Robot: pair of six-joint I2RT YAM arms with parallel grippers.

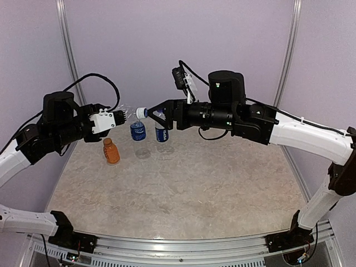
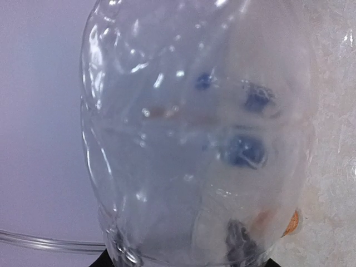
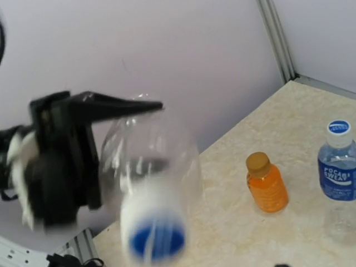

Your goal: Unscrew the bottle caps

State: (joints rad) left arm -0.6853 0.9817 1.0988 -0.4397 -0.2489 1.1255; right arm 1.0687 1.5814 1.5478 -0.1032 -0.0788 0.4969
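Observation:
My left gripper (image 1: 123, 115) is shut on the small clear unlabelled bottle (image 1: 130, 113) and holds it lying level in the air, its blue, white-rimmed cap (image 1: 141, 112) pointing right. My right gripper (image 1: 150, 113) is at that cap, jaws spread, and its fingers do not show in the right wrist view, where the cap (image 3: 153, 236) is blurred and close. The bottle (image 2: 194, 139) fills the left wrist view. Two blue-labelled bottles (image 1: 138, 132) (image 1: 161, 134) and the orange bottle (image 1: 111, 151) stand on the table behind. The orange bottle's brown cap (image 3: 257, 162) and one blue cap (image 3: 339, 127) are on.
The marbled table (image 1: 183, 189) lies below both arms. Purple walls with a metal rail (image 1: 69, 44) close the back. A black cable (image 1: 100, 78) loops above the left arm.

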